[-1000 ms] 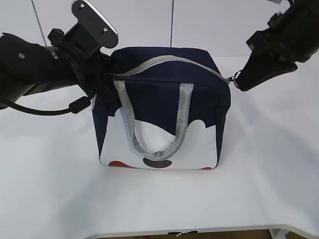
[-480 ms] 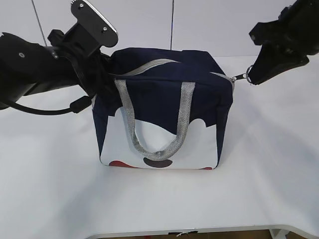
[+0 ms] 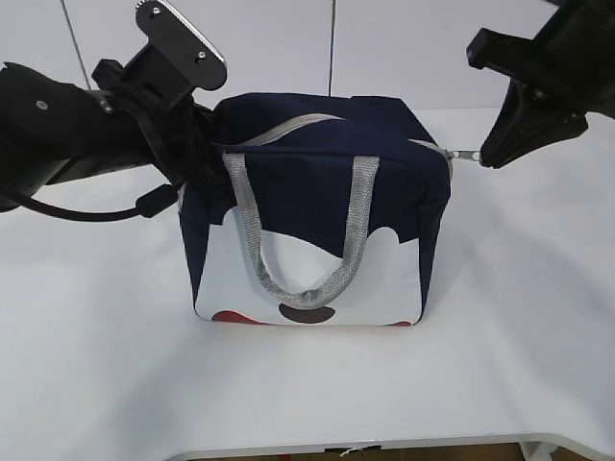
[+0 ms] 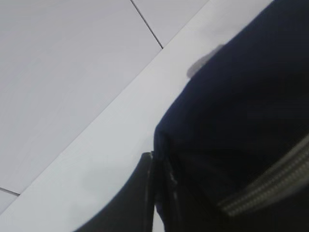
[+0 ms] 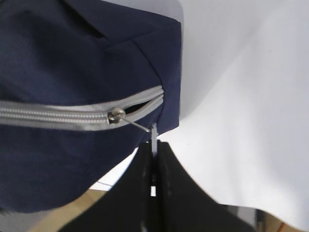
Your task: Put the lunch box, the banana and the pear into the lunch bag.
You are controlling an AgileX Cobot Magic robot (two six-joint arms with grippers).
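The navy lunch bag [image 3: 312,187] stands upright mid-table with its grey handles [image 3: 352,240] hanging down the front. My left gripper [image 3: 199,158] is shut on the fabric of the bag's upper left corner [image 4: 155,166]. My right gripper [image 3: 485,158] is shut on the zip's ring pull [image 5: 153,136] at the bag's upper right corner. In the right wrist view the grey zip [image 5: 58,116] is joined up to the slider [image 5: 116,115], with a short gap beyond it. The lunch box, the banana and the pear are out of view.
The bag rests on a white table [image 3: 96,365] whose front edge [image 3: 384,447] runs along the bottom. A white panelled wall [image 3: 432,48] stands behind. Both black arms reach in from the upper corners.
My right gripper has moved to the right with the ring pull, drawing the bag's top right corner taut. The left gripper has kept its hold and stayed put.
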